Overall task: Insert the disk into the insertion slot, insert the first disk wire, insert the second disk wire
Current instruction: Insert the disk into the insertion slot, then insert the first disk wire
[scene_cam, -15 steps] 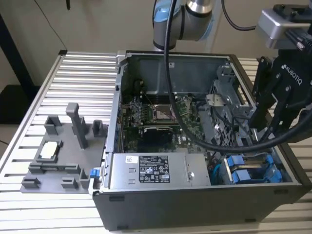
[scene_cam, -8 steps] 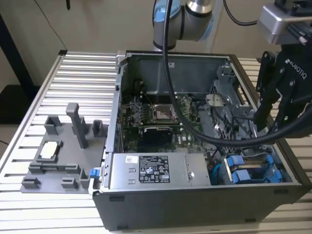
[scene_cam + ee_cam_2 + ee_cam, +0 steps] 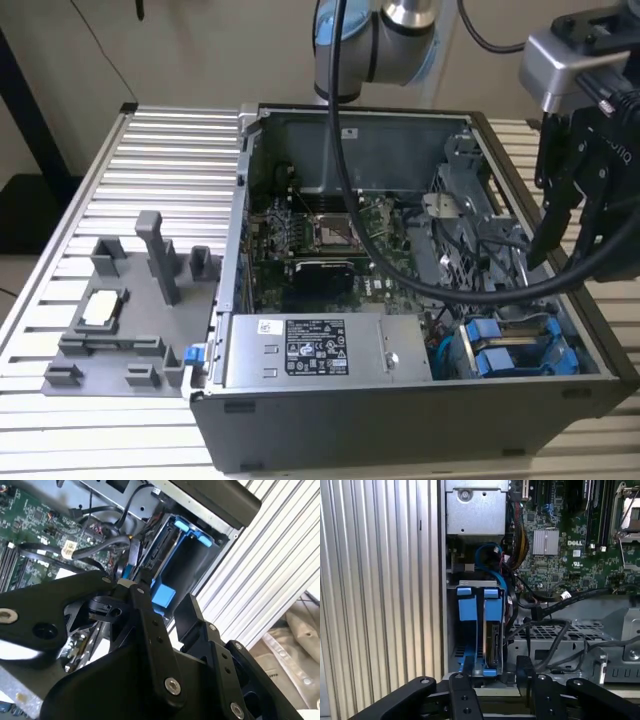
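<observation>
Nearest, in both wrist views, the gripper [image 3: 495, 664] is seen with its two black fingers [image 3: 466, 674] spread well apart, and nothing is held between them. Just beyond the fingertips, the disk [image 3: 493, 639] is found standing on edge in its blue carrier, seated inside the insertion slot [image 3: 454, 646] of the grey drive cage. A second blue carrier [image 3: 465, 607] is set just beside it in the same cage. Next to the disk's far edge, a bundle of black cables [image 3: 545, 607] is strung across the perforated cage top, and a blue cable [image 3: 487, 555] is looped above the carriers. Whether any wire is seated in the disk cannot be told, since the connectors are hidden by the carrier and the cables. Farther on, the silver power supply box [image 3: 475, 510] is placed against the case wall, and the green motherboard [image 3: 560, 545] is spread beside it. In the exterior view the open computer case [image 3: 400, 425] is laid on a ribbed metal table [image 3: 150, 150], with a grey fixture [image 3: 150, 255] of posts and pockets resting right beside the case at the exterior view's left. The arm's own black cable [image 3: 345, 150] is draped across the open case, so that part of the motherboard is covered by it.
</observation>
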Tool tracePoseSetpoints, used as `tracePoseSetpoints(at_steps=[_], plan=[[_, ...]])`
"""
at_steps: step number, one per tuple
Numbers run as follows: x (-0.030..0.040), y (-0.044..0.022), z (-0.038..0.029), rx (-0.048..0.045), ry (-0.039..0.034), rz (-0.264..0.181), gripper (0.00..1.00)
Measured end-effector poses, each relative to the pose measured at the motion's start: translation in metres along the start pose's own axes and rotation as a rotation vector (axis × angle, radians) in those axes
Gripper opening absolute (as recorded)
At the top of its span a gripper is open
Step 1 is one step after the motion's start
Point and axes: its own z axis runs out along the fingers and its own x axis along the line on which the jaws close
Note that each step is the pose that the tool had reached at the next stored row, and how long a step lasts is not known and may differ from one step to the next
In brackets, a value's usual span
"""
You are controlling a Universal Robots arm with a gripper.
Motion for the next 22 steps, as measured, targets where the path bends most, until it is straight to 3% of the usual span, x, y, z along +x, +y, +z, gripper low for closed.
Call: tracePoseSetpoints(at_steps=[2,7,14,22], plan=[[-0.0017,0.0008,0.0024,0.0109,-0.001,-0.009,0.47],[-0.0124,0.0021,0.0078,0.0231,-0.0004,-0.038,0.47],[-0.0247,0.0043,0.014,0.0668,0.0059,-0.06,0.47],[-0.0267,0.0069,0.0184,0.0741,0.0095,-0.061,0.47]])
